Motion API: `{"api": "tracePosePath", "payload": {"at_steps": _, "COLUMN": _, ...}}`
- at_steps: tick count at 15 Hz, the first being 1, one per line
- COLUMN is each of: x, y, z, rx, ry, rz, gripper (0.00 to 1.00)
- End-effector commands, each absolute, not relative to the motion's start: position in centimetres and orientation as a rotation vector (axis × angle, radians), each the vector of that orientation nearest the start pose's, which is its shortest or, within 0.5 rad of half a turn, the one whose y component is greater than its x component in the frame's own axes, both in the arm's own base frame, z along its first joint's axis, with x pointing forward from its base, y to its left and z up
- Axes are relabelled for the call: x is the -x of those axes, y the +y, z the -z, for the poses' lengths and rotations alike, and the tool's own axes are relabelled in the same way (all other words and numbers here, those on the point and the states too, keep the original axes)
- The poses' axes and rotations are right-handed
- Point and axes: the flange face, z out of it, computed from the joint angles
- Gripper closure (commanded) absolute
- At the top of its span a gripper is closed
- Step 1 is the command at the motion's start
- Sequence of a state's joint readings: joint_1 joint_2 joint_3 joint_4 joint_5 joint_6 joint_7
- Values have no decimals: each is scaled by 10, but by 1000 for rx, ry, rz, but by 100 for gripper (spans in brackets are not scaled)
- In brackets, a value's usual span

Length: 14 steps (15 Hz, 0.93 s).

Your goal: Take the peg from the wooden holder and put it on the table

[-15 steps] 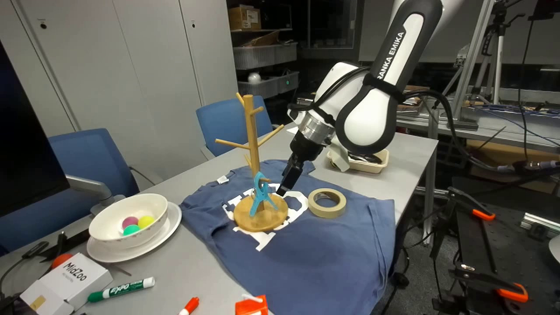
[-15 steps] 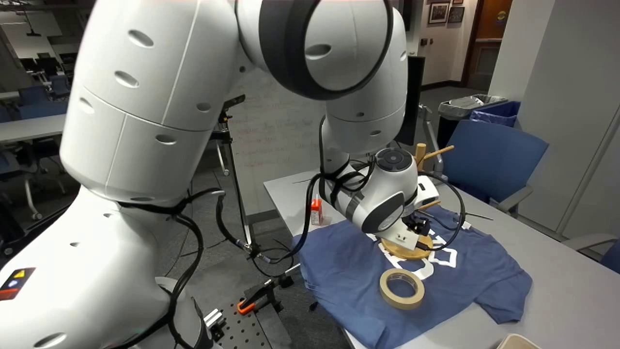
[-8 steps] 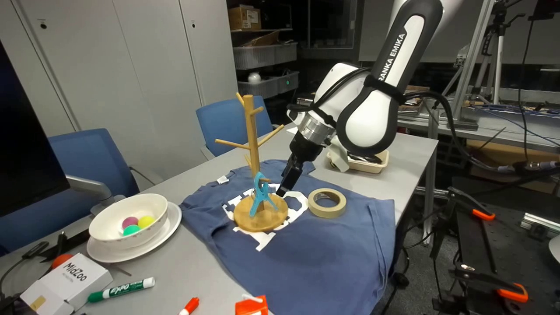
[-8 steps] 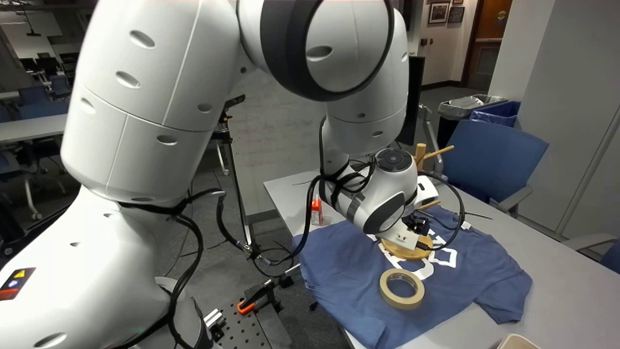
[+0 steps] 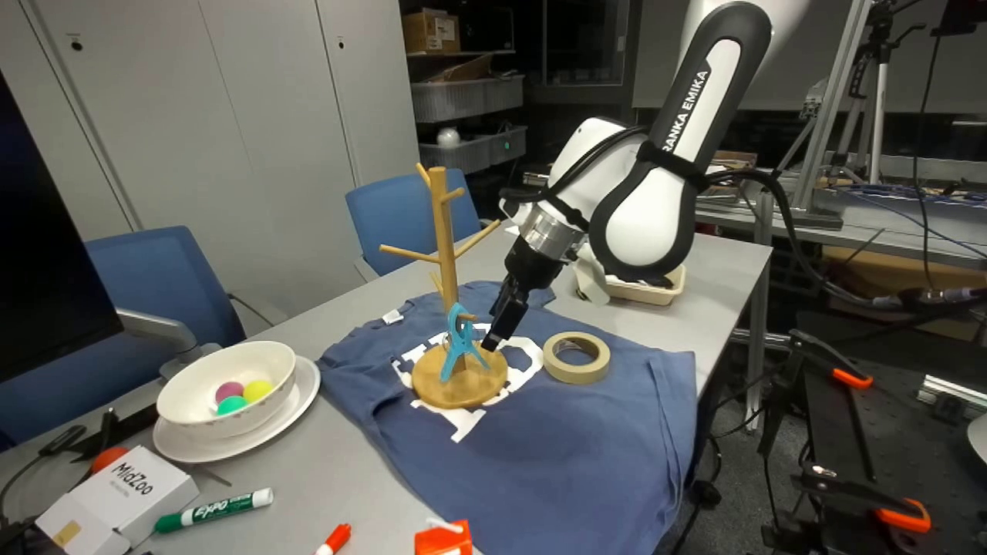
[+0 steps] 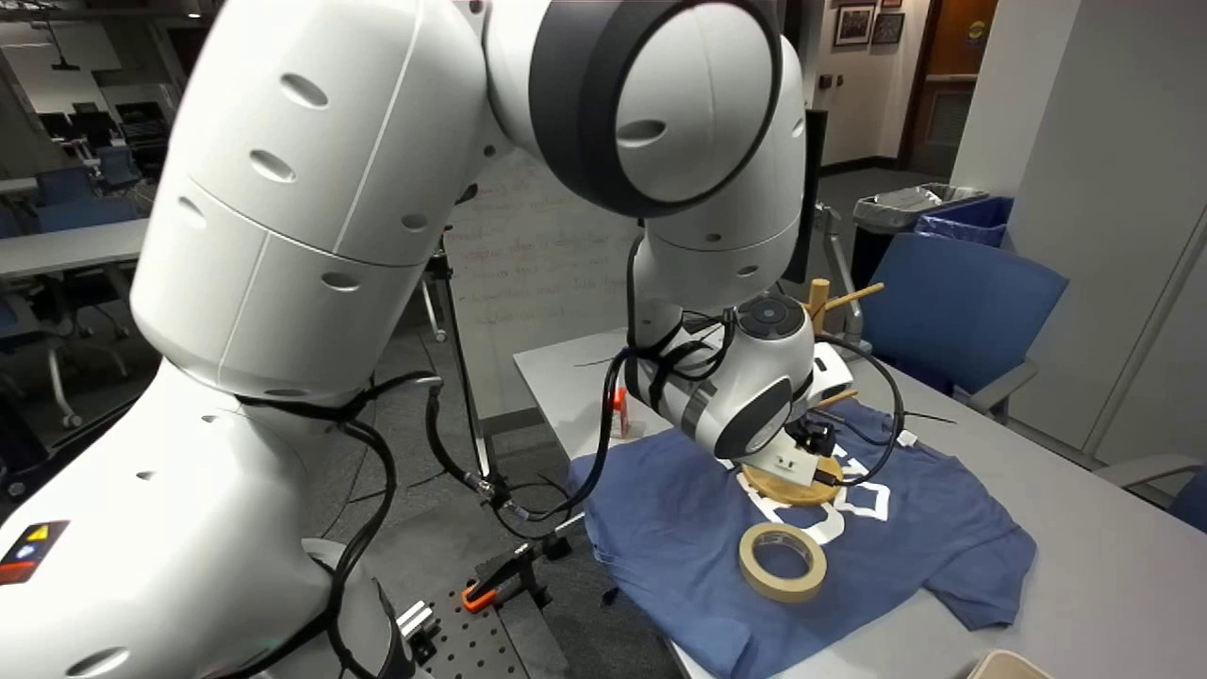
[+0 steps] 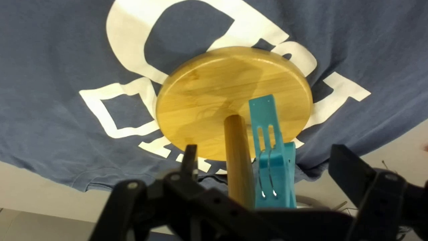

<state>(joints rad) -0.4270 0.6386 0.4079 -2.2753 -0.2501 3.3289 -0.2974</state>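
The turquoise peg [image 5: 460,339] hangs on a low cross arm of the wooden holder [image 5: 445,262], legs splayed downward above the round base. The holder stands upright on the dark blue shirt spread over the grey table [image 5: 331,478]. My gripper [image 5: 492,341] is tilted, its fingertips just beside the peg and above the base's edge. In the wrist view my gripper [image 7: 264,149] is open wide. The peg [image 7: 262,112] and the holder's pole [image 7: 236,147] show between its fingers, held by neither. In an exterior view the arm hides the peg and part of the holder's base [image 6: 787,490].
A roll of tape [image 5: 577,358] lies on the shirt [image 5: 555,455] near the gripper. Upper cross arms [image 5: 478,237] of the holder stick out close to the wrist. A bowl [image 5: 231,393] on a plate, a green marker [image 5: 216,510] and a beige tray [image 5: 648,289] stand farther off.
The arm has lowered and leaned slightly, and my fingertips have shifted a little toward the holder and down. The peg and holder have not moved.
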Motion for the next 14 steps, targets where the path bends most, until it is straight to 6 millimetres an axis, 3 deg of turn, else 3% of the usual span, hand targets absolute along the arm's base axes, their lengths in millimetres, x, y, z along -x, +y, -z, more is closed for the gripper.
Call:
{"api": "tracePosePath", "payload": {"at_steps": 1, "x": -569, "y": 20, "z": -150, "rx": 2823, "ry": -595, "rz": 842, "gripper": 0}}
{"api": "tracePosePath", "payload": {"at_steps": 9, "x": -585, "y": 30, "z": -143, "rx": 2780, "ry": -616, "rz": 869, "gripper": 0}}
{"api": "tracePosePath", "payload": {"at_steps": 10, "x": -586, "y": 31, "z": -142, "rx": 2775, "ry": -614, "rz": 868, "gripper": 8}}
{"api": "tracePosePath", "payload": {"at_steps": 11, "x": -587, "y": 32, "z": -141, "rx": 2771, "ry": -613, "rz": 868, "gripper": 27}}
{"api": "tracePosePath", "payload": {"at_steps": 14, "x": -589, "y": 32, "z": -140, "rx": 2765, "ry": -620, "rz": 873, "gripper": 51}}
